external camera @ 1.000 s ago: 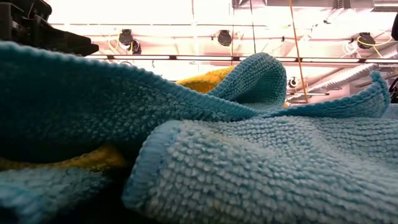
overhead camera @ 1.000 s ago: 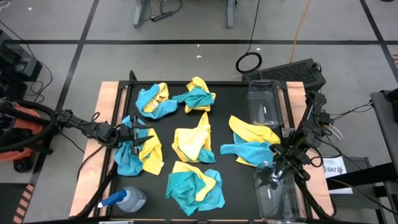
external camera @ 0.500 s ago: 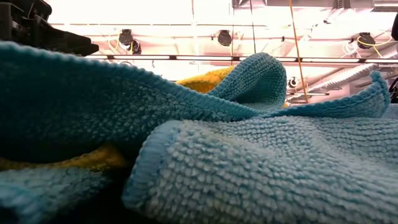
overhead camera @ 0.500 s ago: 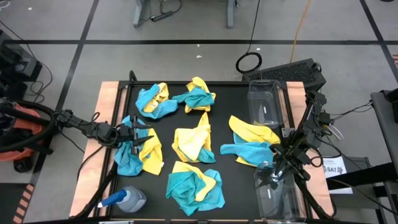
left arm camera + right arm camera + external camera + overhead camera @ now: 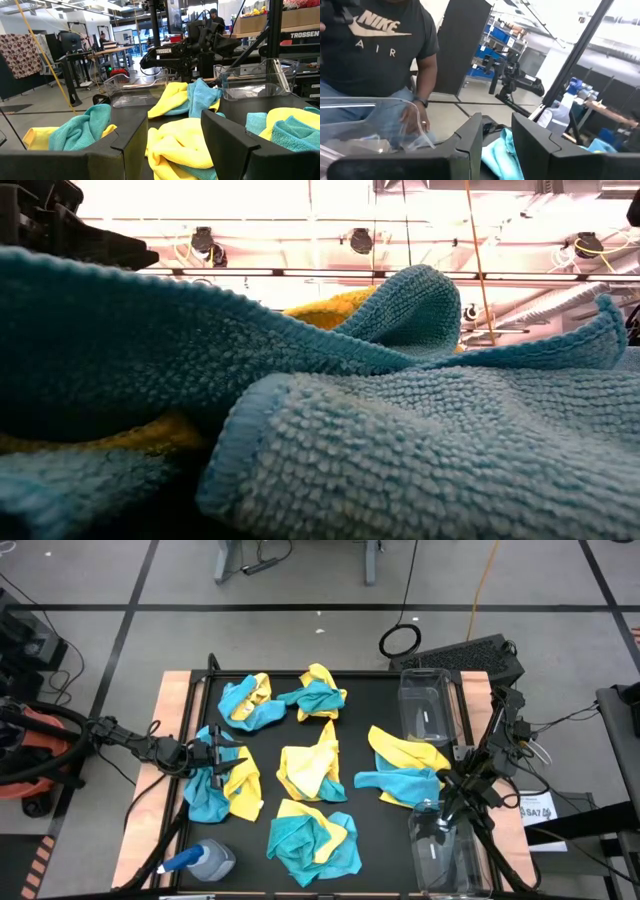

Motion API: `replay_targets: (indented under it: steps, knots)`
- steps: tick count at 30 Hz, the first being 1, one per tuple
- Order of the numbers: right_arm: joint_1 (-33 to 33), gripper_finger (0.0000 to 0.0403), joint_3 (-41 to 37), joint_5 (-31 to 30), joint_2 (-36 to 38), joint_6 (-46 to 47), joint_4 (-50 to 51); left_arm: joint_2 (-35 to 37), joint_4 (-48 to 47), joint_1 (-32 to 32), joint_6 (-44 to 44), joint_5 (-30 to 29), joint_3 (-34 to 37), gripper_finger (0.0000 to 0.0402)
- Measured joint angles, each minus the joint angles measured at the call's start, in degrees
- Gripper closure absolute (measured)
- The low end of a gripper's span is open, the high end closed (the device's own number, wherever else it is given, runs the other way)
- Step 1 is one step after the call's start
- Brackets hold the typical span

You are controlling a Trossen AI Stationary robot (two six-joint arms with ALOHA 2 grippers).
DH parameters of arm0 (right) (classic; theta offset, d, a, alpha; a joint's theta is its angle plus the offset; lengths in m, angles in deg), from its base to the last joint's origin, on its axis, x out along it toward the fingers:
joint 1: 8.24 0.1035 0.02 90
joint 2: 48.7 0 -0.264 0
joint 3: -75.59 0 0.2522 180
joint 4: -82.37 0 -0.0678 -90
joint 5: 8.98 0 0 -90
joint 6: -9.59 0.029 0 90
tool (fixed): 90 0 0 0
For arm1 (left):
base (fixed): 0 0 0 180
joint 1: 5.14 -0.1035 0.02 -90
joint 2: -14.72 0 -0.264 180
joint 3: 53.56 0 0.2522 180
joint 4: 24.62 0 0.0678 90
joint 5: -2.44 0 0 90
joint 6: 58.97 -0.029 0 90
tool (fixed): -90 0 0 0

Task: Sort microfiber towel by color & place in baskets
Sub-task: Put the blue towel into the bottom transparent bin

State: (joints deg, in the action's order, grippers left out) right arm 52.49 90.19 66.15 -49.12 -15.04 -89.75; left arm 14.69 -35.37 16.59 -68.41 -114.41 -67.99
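Yellow and teal microfiber towels lie crumpled in several piles on the black table: far left [image 5: 250,700], far middle [image 5: 318,693], centre [image 5: 310,768], left [image 5: 222,785], near middle [image 5: 312,837] and right [image 5: 405,768]. Two clear baskets stand along the right side, one far [image 5: 425,705], one near [image 5: 452,852]. My left gripper [image 5: 230,752] hovers level over the left pile, open, with a yellow towel [image 5: 175,145] showing beyond its gap. My right gripper [image 5: 437,810] hangs open over the near basket's far end, nothing between its fingers [image 5: 470,137].
A blue-capped spray bottle [image 5: 200,862] lies at the near left corner. A teal towel [image 5: 400,450] fills the low view. A person in a dark shirt [image 5: 375,45] stands beyond the near basket's wall [image 5: 365,125]. Cables run along the table's right edge [image 5: 510,740].
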Motion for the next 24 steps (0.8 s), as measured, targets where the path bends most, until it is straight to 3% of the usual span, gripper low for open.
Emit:
replay_targets:
  steps: [9,16,24]
  knots:
    - [0.0,0.0305,0.0,-0.5,0.0,4.9,-1.6,0.0,0.0,0.0,0.0,0.0,0.0,0.0210]
    - [0.0,0.0305,0.0,-10.0,-0.3,1.7,-15.6,0.0,0.0,0.0,0.0,0.0,0.0,0.0210]
    - [0.0,0.0300,0.0,-13.9,-0.4,1.9,-17.9,0.0,0.0,0.0,0.0,0.0,0.0,0.0210]
